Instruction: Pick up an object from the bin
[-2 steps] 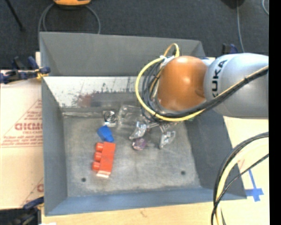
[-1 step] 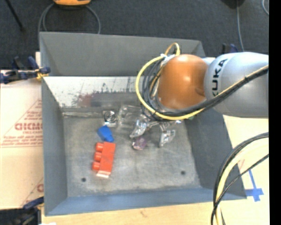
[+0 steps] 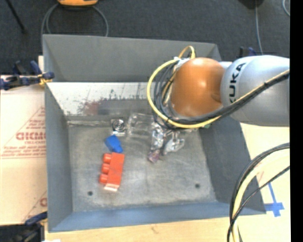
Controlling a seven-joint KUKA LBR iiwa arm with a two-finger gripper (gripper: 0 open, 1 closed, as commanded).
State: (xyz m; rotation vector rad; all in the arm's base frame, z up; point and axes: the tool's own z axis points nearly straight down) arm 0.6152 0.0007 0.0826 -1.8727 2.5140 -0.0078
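One arm point(image 3: 252, 92) marked KUKA; gripper point(image 3: 164, 144) low at bin point(image 3: 55, 150) middle, open or closed unclear; blue piece point(image 3: 113, 144), red brick point(image 3: 112, 171) nearby.

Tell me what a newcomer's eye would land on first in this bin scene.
The arm's big orange wrist cover, ringed by yellow cable, reaches in from the right over the back half of the grey bin, with the hand below it near the middle of the floor. Next comes the red toy block lying on the left of the floor, with a small blue piece just above it in the view.
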